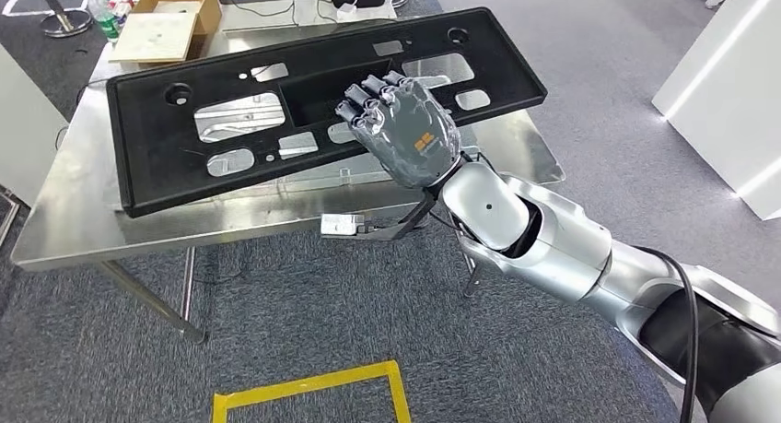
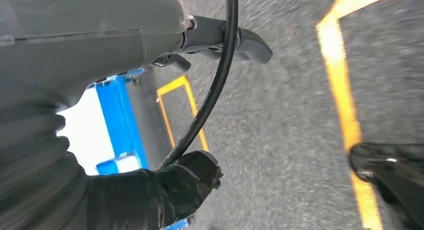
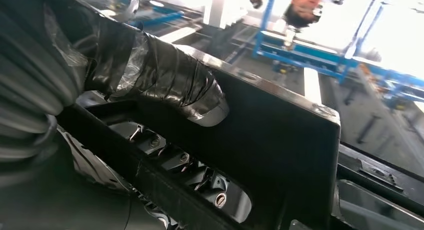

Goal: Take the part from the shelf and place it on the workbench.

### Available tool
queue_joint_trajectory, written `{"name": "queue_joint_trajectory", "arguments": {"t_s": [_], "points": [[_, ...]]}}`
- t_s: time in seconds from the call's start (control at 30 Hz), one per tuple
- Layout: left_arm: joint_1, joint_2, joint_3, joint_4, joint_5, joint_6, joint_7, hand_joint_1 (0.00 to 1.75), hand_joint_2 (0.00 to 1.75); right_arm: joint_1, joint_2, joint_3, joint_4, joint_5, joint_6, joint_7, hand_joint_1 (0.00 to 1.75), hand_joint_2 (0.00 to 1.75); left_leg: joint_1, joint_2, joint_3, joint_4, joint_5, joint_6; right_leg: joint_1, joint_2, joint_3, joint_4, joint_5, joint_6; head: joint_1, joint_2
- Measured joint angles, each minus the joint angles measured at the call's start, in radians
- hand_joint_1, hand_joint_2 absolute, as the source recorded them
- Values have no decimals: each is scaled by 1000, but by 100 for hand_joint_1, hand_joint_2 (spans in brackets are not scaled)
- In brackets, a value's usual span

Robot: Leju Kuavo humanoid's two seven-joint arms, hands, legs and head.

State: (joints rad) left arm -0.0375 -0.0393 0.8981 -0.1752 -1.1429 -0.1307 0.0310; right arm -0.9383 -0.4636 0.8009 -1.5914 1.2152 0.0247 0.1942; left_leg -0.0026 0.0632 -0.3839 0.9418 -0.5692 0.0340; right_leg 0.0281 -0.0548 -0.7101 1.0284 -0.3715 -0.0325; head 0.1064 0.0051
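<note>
The part [image 1: 304, 110], a long black panel with cut-outs, is held above the workbench [image 1: 83, 229], its long axis running from the near left corner up toward the far right edge, its face up. The right hand [image 1: 405, 128] grips it near the middle, fingers [image 1: 373, 96] curled into the central recess and, in the right wrist view, the taped thumb [image 3: 175, 84] pressed against its wall. The step looks like carrying the panel into place: best to let the panel settle flat before loosening the fingers, then lift straight out so it doesn't slide toward the edge. A cardboard box [image 1: 170, 17] sits at the far left corner. The left hand [image 2: 165, 190] hangs over the floor; it is open
</note>
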Motion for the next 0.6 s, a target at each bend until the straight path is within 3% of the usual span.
{"name": "queue_joint_trajectory", "arguments": {"t_s": [0.03, 0.1, 0.13, 0.17, 0.2, 0.23, 0.27, 0.33, 0.37, 0.4, 0.5, 0.53, 0.57, 0.6], "points": [[-2, -3, 0, 1, -1, -1, 0, 0, 175, 1, 2, 1, 6, 2, -1, 3, 175, 175, -1, 7, 16, -6, -9, -5, 5, -3, 6, -18, 40, -11, -1, 0], [-12, -3, -1, 1, -4, -1, 0, 0, 175, -1, 4, 1, 13, 2, 0, 5, 175, 175, -3, 12, 15, 28, 12, -18, 3, 16, 32, -28, 25, -24, -3, 0], [-16, -2, -2, 1, -6, -1, 0, 0, 175, -3, 5, 0, 17, 1, 1, 5, 175, 175, -2, 0, -10, 84, 40, -23, -1, 24, 50, -40, 16, -30, -2, 0], [-18, -2, -2, 1, -8, -1, -1, 0, 175, -4, 8, 0, 22, 0, 3, 5, 175, 175, 0, -19, -54, 159, 67, -26, -5, 30, 70, -52, 7, -35, -3, 0], [-20, -2, -2, 1, -10, -1, -1, 0, 175, -2, 14, 1, 29, 1, 4, 4, 175, 175, 3, -38, -104, 234, 75, -27, -8, 37, 91, -64, -1, -38, -3, 0], [-20, -1, -2, 1, -10, -1, -1, 0, 175, 1, 21, 3, 36, 2, 3, 3, 175, 175, 6, -54, -153, 291, 58, -29, -10, 44, 111, -71, -12, -39, -3, 0], [-19, -1, -2, 1, -11, -1, -1, 0, 175, 5, 29, 5, 43, 4, 3, 3, 175, 175, 9, -60, -195, 321, 14, -34, -12, 52, 129, -75, -25, -38, -3, 0], [-16, 0, -2, 1, -12, -1, -1, 0, 175, 14, 39, 11, 53, 6, 1, 2, 175, 175, 14, -61, -256, 320, -90, -45, -17, 66, 169, -77, -56, -30, -3, 0], [-14, 1, -2, 1, -12, -1, -1, 0, 175, 18, 41, 13, 57, 6, 1, 2, 175, 175, 17, -61, -273, 293, -110, -49, -20, 71, 190, -77, -73, -25, -3, 0], [-12, 1, -3, 1, -12, -1, -1, 0, 175, 21, 44, 14, 62, 6, 1, 2, 175, 175, 19, -61, -283, 250, -91, -49, -23, 74, 212, -75, -91, -19, -3, 0], [-3, 1, -3, 2, -12, -1, -1, 0, 175, 27, 51, 18, 75, 6, 1, 1, 175, 175, 25, -60, -290, 93, 140, -50, -25, 83, 256, -60, -152, 2, -2, 0], [-4, 1, -3, 2, -12, -1, -1, 0, 175, 28, 54, 19, 78, 6, 1, 0, 175, 175, 25, -58, -289, 69, 189, -45, -25, 86, 268, -55, -169, 11, -2, 0], [-6, 2, -4, 3, -13, 0, 0, 0, 175, 28, 57, 20, 81, 6, 1, -1, 175, 175, 24, -57, -283, 63, 199, -37, -24, 88, 278, -44, -176, 20, -2, 0], [-10, 2, -4, 2, -14, 1, 0, 0, 175, 26, 59, 20, 81, 6, 1, -3, 175, 175, 23, -57, -271, 66, 190, -26, -26, 89, 279, -36, -178, 26, -2, 0]]}}
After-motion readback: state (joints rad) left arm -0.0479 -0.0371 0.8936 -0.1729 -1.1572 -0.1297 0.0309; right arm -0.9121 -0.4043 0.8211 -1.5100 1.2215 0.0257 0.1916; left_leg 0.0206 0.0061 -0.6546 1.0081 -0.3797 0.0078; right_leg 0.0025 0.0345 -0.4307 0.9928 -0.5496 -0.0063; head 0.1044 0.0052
